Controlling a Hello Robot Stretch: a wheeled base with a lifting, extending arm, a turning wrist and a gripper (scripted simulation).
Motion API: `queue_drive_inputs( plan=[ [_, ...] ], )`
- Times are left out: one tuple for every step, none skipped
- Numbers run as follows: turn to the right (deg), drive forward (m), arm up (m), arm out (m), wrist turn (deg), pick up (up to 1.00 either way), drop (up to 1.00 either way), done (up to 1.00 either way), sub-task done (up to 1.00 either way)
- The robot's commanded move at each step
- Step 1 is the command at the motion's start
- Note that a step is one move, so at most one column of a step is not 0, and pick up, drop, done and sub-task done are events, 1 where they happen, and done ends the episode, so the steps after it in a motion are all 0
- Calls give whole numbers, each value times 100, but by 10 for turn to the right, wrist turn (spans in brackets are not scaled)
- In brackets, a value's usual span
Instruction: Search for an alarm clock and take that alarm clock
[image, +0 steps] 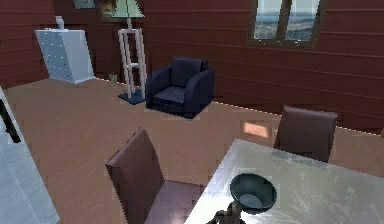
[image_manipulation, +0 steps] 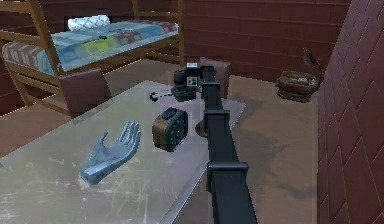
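Just beyond the alarm clock (image_manipulation: 170, 127), the gripper (image_manipulation: 172, 88) is plain to see, and its fingers hold nothing.

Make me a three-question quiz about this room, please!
1. Where is the hand statue? A. on the table B. on the bed C. on the floor
2. What colour is the armchair? A. red B. dark blue C. yellow
3. How does the bowl stand? A. upside down B. on its side C. upright
Answers: 1 A, the hand statue lies on the tabletop. 2 B, the armchair's seat and arms are dark blue. 3 C, the bowl's open top faces up.
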Motion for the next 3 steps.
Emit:
queue_drive_inputs(
  plan=[
    [0,0,-30,0,0,0,0,0,0],
    [0,0,0,0,0,100,0,0,0],
    [0,0,10,0,0,0,0,0,0]
  ],
)
